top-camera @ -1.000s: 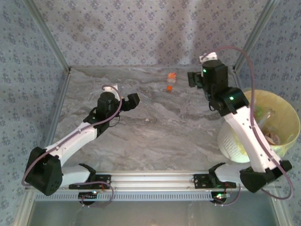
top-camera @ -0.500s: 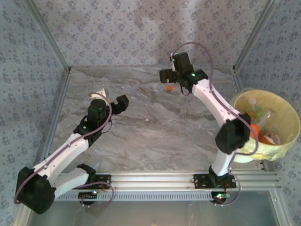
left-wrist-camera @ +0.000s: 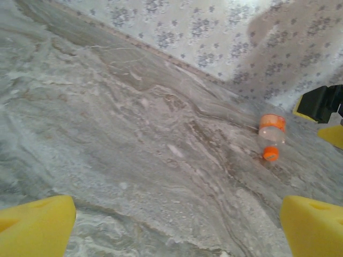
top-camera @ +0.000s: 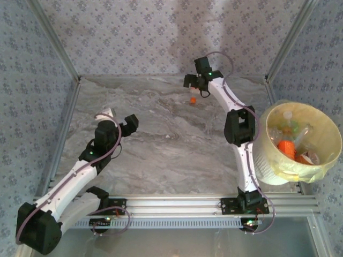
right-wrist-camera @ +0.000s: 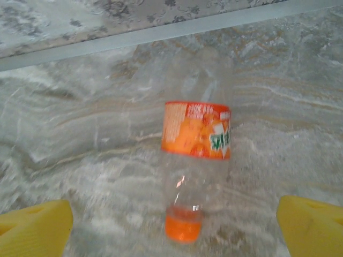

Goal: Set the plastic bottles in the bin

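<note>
Plainly, one plastic bottle [top-camera: 192, 99] is not yet in the bin [top-camera: 271, 116]. It lies on its side on the grey marbled table [top-camera: 161, 155], well to the left of the bin and farther back, close to the rear wall. It is clear, with an orange label and an orange cap, and the cap points toward the near edge. A little orange liquid sits by the neck.

The right claw [top-camera: 195, 83] hangs over this bottle, far from the bin, at the end of an arm stretched out to the back. In the right wrist view its yellow pads [right-wrist-camera: 35, 227] stand wide apart at the two lower corners. The bottle [right-wrist-camera: 195, 160] lies between and beyond them, cap nearest the camera, and neither pad touches it.

The left claw [top-camera: 130, 123] is farther from the bin, out past the bottle on the left side of the table. It is spread wide and holds nothing. The left wrist view looks across bare marble to the bottle [left-wrist-camera: 270, 138].

The bin stands at the right edge of the table beside the right arm, lined with a pale yellow bag. Inside it are several bottles [top-camera: 286, 147]: one with an orange label, a clear one with a white cap, and one with a green cap.
</note>
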Controlling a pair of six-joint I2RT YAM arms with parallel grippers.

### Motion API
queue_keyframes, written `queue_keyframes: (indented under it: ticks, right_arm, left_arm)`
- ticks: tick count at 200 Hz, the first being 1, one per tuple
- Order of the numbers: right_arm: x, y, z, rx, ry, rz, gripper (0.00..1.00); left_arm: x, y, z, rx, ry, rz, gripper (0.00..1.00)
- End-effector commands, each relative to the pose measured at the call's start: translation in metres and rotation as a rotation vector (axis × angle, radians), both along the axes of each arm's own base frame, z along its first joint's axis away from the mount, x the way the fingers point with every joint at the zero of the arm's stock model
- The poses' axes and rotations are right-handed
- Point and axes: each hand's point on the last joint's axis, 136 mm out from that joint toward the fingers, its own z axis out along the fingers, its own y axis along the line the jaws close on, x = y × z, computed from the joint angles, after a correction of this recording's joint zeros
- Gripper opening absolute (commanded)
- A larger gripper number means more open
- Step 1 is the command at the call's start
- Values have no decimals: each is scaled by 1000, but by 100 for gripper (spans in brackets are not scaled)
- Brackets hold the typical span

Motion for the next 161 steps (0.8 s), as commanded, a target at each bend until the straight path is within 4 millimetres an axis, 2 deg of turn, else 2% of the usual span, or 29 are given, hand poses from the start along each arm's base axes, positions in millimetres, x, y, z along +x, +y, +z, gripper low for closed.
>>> queue_keyframes:
  ticks: [1,26,51,84,120,161]
  right_arm:
    - [2,-5,-22,-14,75,-15,98]
    - [10,-9,-43,4,105,-42,97]
    - [17,-12,-61,31,121,-70,95]
    - [22,-6,-76,21,124,-68,93]
    - [26,-5,-80,8,104,-93,88]
    - [21,-2,-99,5,143,-113,82]
  left_arm:
    - [-4,18,-1,-3,-13,71,98]
    - [-2,27,-10,-1,17,101,98]
    - [5,28,-20,15,59,99,98]
    - [17,24,-33,39,111,98,98]
    - [28,22,-42,47,137,109,98]
    - [31,22,-49,62,161,112,98]
